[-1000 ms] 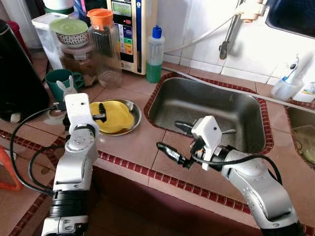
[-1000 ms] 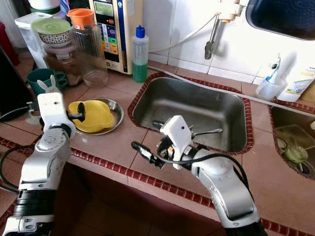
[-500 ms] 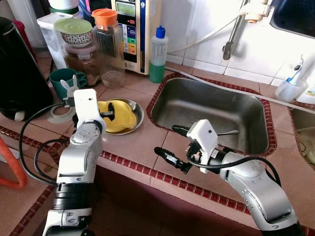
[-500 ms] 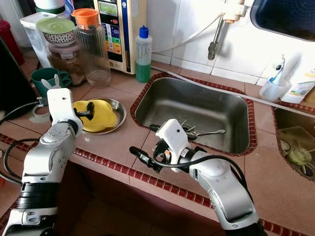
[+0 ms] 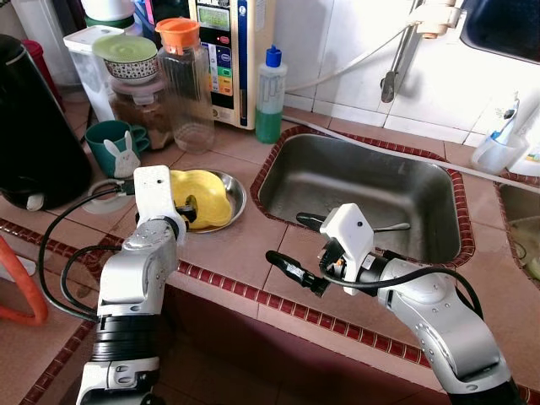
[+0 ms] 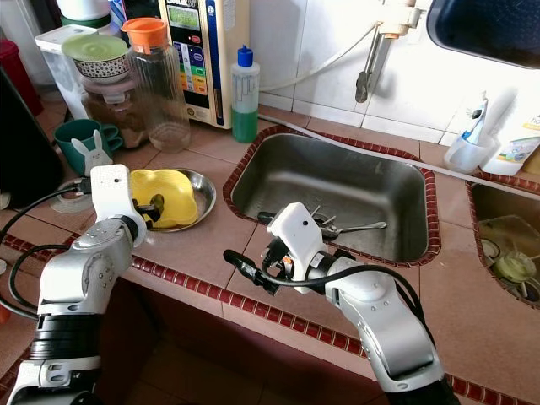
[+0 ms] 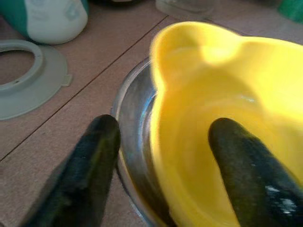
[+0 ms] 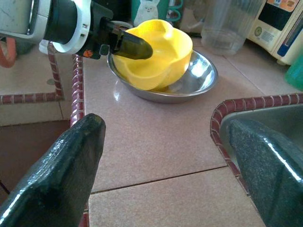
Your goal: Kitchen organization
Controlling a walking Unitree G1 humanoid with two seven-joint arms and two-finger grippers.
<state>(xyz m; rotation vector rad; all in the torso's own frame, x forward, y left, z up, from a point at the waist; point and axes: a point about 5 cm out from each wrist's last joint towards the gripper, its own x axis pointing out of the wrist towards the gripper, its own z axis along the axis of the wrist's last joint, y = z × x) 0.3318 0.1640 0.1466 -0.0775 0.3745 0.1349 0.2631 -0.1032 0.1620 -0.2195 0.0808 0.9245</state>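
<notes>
A yellow bowl [image 5: 205,192] sits in a shallow steel plate [image 5: 235,187] on the tiled counter, left of the sink. My left gripper [image 5: 187,211] is open at the bowl's near rim. In the left wrist view one finger [image 7: 90,156] is outside the yellow bowl [image 7: 227,94], over the counter just outside the steel plate [image 7: 132,118], and the other finger is inside the bowl. My right gripper [image 5: 285,238] hovers open over the counter at the sink's front edge, holding nothing. In the right wrist view it faces the yellow bowl [image 8: 156,52].
The steel sink [image 5: 363,181] holds some cutlery [image 5: 390,226]. Behind the plate stand a green soap bottle [image 5: 267,84], an orange-lidded jar [image 5: 184,80], a teal mug with a rabbit figure [image 5: 114,145] and a black kettle [image 5: 29,126]. A white ring [image 7: 28,80] lies nearby.
My left gripper has come down lower onto the bowl's near rim, with one finger now inside it. The right arm has barely moved. The camera has shifted slightly.
</notes>
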